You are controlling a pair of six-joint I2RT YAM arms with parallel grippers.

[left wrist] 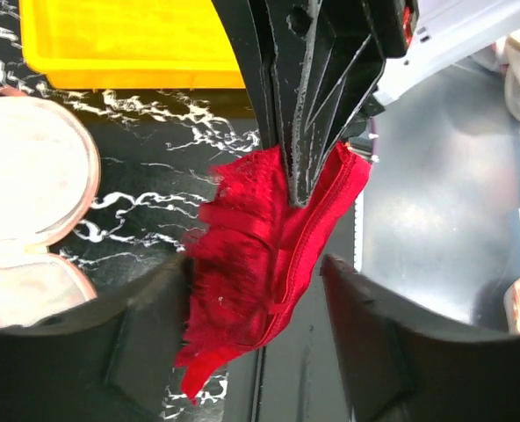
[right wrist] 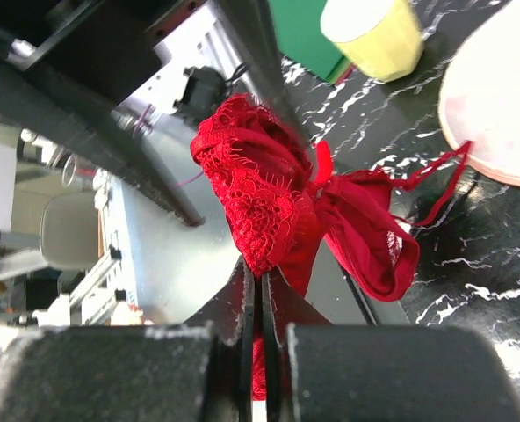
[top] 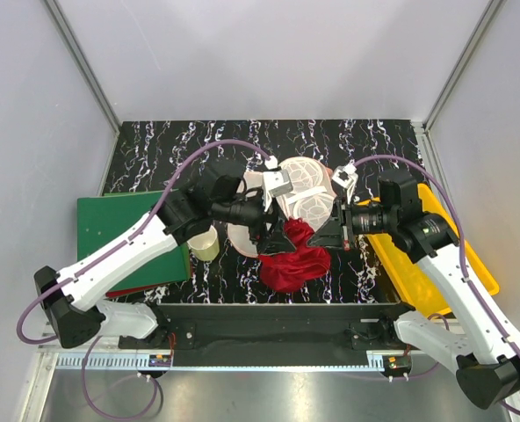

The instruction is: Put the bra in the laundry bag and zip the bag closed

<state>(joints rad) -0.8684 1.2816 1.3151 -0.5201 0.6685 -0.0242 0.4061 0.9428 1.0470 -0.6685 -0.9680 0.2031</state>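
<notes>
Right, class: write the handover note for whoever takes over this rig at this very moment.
Right gripper: shut on the bra, holding it up.
Left gripper: open, one finger on either side of the bra.
Laundry bag: lies open just beyond the bra.
Done: bra picked up.
Left: put the bra in the bag, then zip it closed.

No words, brand marks, labels or numbers can be read in any view, whether on the bra point(right wrist: 260, 189), the laundry bag point(top: 308, 180), the yellow tray point(left wrist: 128, 44) or the green board point(top: 124, 229).
</notes>
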